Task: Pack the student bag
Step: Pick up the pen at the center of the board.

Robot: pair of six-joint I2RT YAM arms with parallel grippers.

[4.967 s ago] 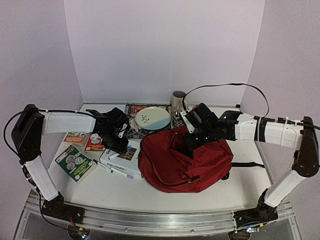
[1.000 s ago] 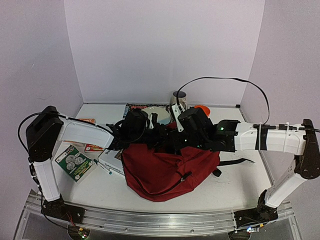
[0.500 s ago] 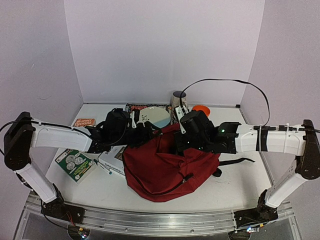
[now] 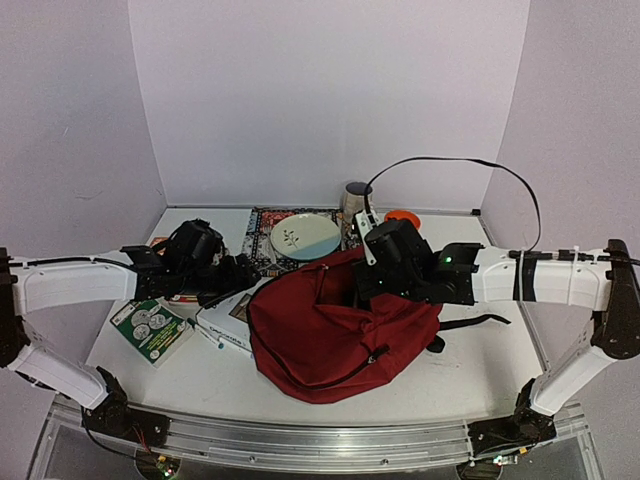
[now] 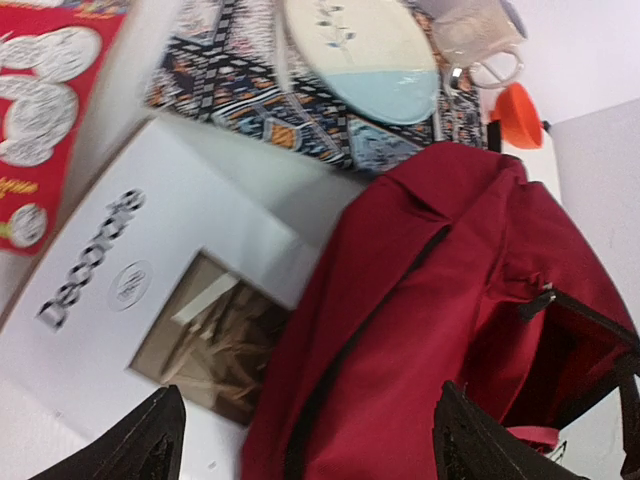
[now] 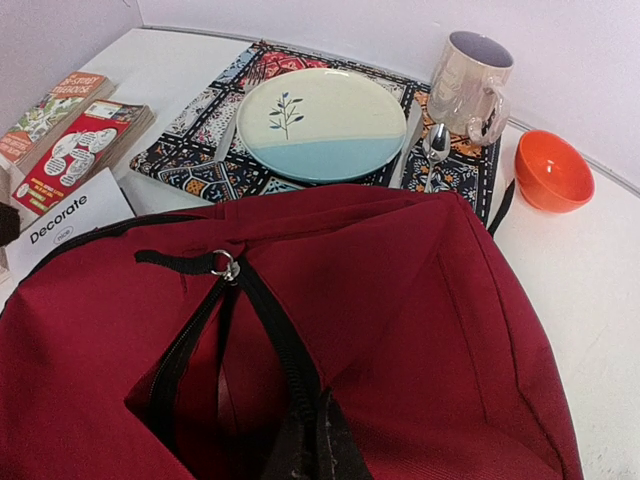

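Now: counter (image 4: 490,370) carries the bag (image 4: 330,340) at its middle, a little toward 3 o'clock, slumped, mouth facing 11 o'clock. The zip is undone and the dark interior is visible in the right wrist view.

Right pincer (image 6: 312,452): clamped tight on the black zip edge at the bag's 12 o'clock rim, holding the mouth up. Same place as a second ago.

Left pincer (image 5: 315,440): CHANGED. A second ago it was over the bag's mouth, jaws partly closed, close beside the right one. It has since pulled out toward 9 o'clock and now hangs over the seam where bag meets box (image 5: 110,290), jaws wide, nothing between them.

- Reading: a release into the bag looks just done. Cannot tell which item went in; nothing shows inside.
- Left arm is free for the next pick.

Still outside the bag, by size:
- White box, touching the bag's 9 o'clock edge, the fabric lapping over its corner.
- Mat (image 6: 190,165) at 12 o'clock, with the plate (image 6: 318,122) on it.
- Books (image 6: 75,140) at 10 o'clock; green booklet (image 4: 150,328) at 8 o'clock.
- Mug (image 6: 470,85) on the mat's 3 o'clock corner.
- Bowl (image 6: 552,170) just beyond the mug, at 1 o'clock.

Judgement: packing is early to middle; most of the pile remains. The box is nearest and likely next, but it is wide, so the mouth must stay propped.
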